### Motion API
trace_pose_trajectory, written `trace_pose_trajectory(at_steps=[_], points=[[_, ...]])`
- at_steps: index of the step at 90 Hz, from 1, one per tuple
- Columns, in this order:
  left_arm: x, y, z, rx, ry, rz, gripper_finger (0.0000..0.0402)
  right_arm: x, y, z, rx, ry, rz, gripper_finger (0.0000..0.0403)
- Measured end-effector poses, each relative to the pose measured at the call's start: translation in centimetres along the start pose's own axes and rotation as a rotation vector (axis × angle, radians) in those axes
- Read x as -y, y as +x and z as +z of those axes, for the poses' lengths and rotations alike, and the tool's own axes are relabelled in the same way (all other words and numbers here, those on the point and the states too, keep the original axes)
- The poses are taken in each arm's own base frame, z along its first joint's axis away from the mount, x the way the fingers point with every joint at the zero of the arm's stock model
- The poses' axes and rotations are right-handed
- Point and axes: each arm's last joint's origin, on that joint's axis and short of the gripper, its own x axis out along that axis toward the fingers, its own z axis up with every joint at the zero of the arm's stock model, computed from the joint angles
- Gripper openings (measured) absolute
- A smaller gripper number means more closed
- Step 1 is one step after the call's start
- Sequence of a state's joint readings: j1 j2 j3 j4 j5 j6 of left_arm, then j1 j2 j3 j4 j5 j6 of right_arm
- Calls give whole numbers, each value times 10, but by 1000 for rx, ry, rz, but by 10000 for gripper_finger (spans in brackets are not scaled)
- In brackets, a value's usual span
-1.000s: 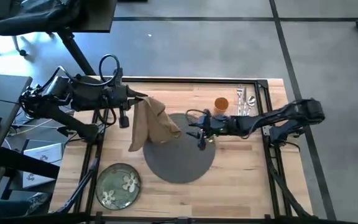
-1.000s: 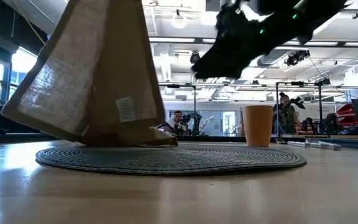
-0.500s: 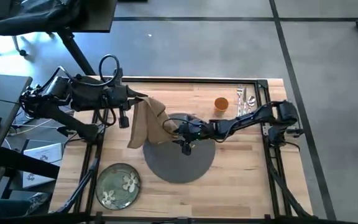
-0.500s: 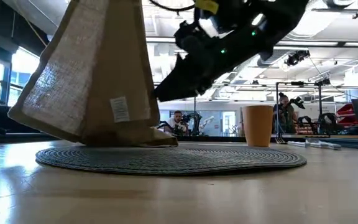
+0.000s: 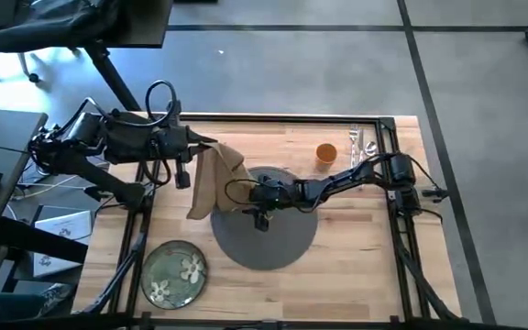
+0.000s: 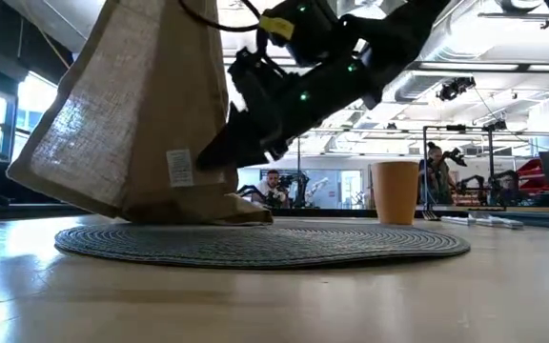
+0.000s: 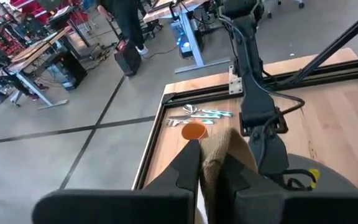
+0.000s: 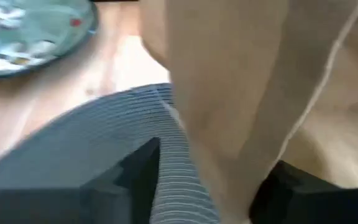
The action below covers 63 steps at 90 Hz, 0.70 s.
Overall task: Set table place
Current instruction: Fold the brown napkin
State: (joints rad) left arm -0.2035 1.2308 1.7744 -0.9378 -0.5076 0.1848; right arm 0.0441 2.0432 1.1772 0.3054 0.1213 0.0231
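Napkin (image 5: pixel 211 179) hangs over the placemat's (image 5: pixel 278 240) left edge, its bottom touching the mat; table's (image 5: pixel 356 247) front right is bare. Left claw (image 5: pixel 200 147) pinches its top corner. Right claw (image 5: pixel 241 195) sits spread around the lower fold.

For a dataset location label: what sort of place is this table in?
Probably a robotics lab or workshop: bare concrete floor, other workbenches with equipment, exposed ceiling ducts, and a person at another rig.
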Motion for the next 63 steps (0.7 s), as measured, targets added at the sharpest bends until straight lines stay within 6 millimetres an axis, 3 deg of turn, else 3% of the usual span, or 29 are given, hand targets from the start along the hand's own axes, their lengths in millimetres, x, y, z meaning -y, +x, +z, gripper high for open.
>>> trace_pose_trajectory(at_steps=[7,12,22,34,63], points=[[0,0,0,0,-1,0,0,4,0,-4,-35,18,-131,47],[0,0,0,0,0,0,0,6,-1,-5,-50,15,-201,16],[0,0,0,0,0,0,0,1,-5,-1,-38,-18,-260,4],[0,0,0,-1,0,2,0,-7,-26,13,-57,-92,-315,0],[-1,0,0,-4,-1,25,0,2,-122,62,-87,-145,-371,0]])
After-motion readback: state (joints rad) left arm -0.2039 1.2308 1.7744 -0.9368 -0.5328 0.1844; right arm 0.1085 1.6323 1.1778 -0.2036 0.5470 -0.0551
